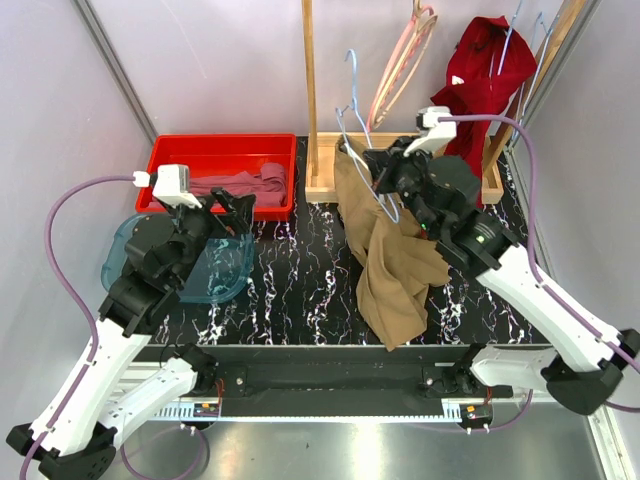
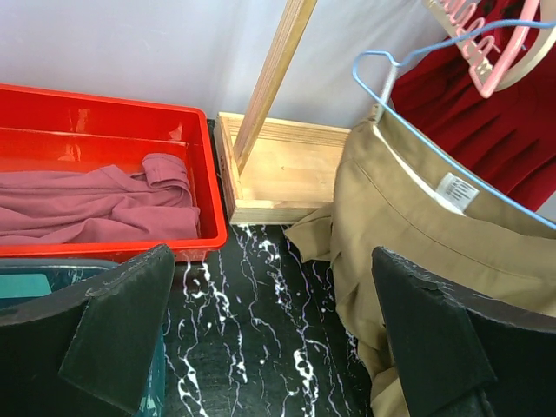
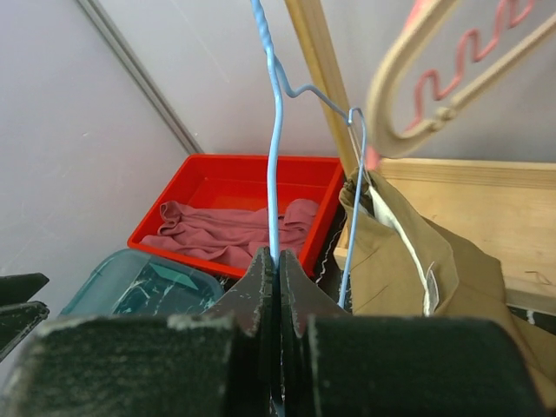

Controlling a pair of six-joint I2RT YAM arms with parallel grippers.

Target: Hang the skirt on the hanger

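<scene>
At the back of the desk, the right pincer is clenched on the hanger, with the skirt draped from it toward the near edge, right of the released left pincer.

Light is bright, even and diffuse in all three of my views, and shadows stay faint and soft-edged. In the top view the steel floor along the bottom glares pale. The left wrist view is sharp, with a sheen on the red tray. In the right wrist view the right gripper at the bottom is blurred, as is the pale hanger at upper right.
</scene>
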